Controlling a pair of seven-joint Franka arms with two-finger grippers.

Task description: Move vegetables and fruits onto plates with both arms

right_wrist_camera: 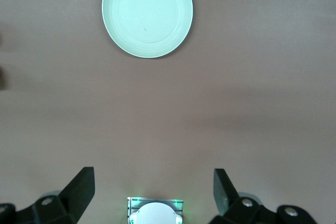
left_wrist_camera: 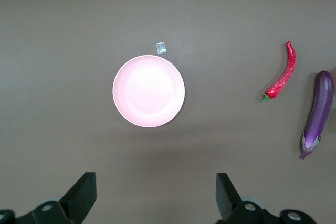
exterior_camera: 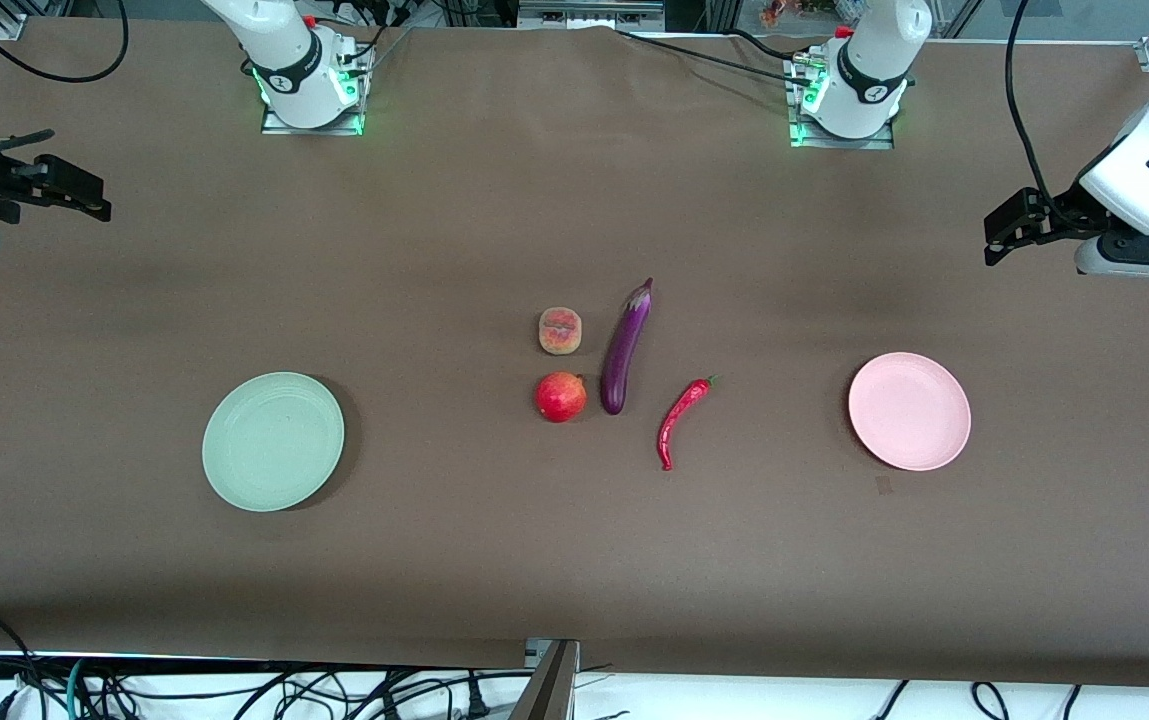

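Note:
In the middle of the brown table lie the peach (exterior_camera: 560, 331), the red pomegranate (exterior_camera: 561, 397) nearer the front camera, the purple eggplant (exterior_camera: 626, 347) (left_wrist_camera: 317, 112) beside them, and the red chili (exterior_camera: 682, 421) (left_wrist_camera: 281, 79). The pale green plate (exterior_camera: 273, 441) (right_wrist_camera: 147, 13) sits toward the right arm's end, the pale pink plate (exterior_camera: 909, 411) (left_wrist_camera: 149, 91) toward the left arm's end. My left gripper (exterior_camera: 1006, 233) (left_wrist_camera: 156, 195) hangs open and empty high over the table's edge at its own end. My right gripper (exterior_camera: 74, 195) (right_wrist_camera: 154, 192) hangs open and empty at the other end.
Both arm bases (exterior_camera: 312, 95) (exterior_camera: 846, 100) with green lights stand along the table's back edge; the right one (right_wrist_camera: 155, 211) shows in the right wrist view. A small tape mark (exterior_camera: 883, 485) (left_wrist_camera: 161, 48) lies next to the pink plate. Cables hang past the front edge.

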